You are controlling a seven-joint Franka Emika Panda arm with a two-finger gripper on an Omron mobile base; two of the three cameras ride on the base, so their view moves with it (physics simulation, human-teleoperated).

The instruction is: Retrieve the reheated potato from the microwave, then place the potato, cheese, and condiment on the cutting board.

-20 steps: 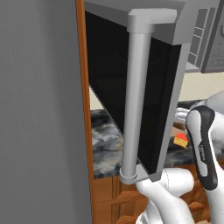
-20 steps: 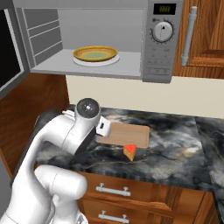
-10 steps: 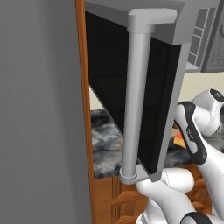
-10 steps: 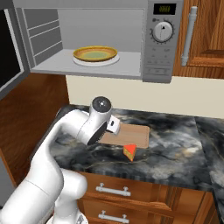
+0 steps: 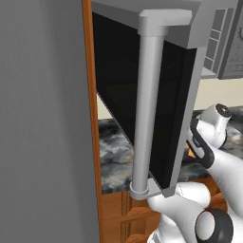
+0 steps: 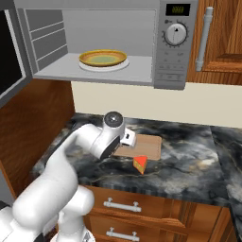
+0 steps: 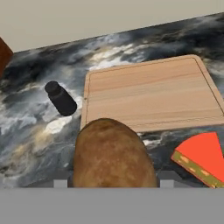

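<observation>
The brown potato (image 7: 113, 153) fills the lower middle of the hand view, held in my gripper (image 6: 128, 139), whose fingertips are hidden behind it. Just beyond it lies the tan cutting board (image 7: 148, 92), bare. The orange cheese (image 7: 199, 157) wedge rests on the counter off the board's near right corner. Left of the board stands the dark condiment (image 7: 61, 99) bottle. In the right base view my gripper hovers at the left edge of the cutting board (image 6: 147, 145), with the cheese (image 6: 140, 164) in front. The microwave (image 6: 172, 52) above stands open.
A yellow plate (image 6: 103, 58) sits inside the microwave cavity. The open microwave door (image 5: 142, 95) with its grey handle blocks much of the left base view. A wooden cabinet side (image 6: 42, 118) bounds the dark marble counter (image 6: 189, 160) on the left; drawers lie below.
My arm has swung right and forward over the counter, carrying the potato to the cutting board's left edge. The cheese and board have not moved.
</observation>
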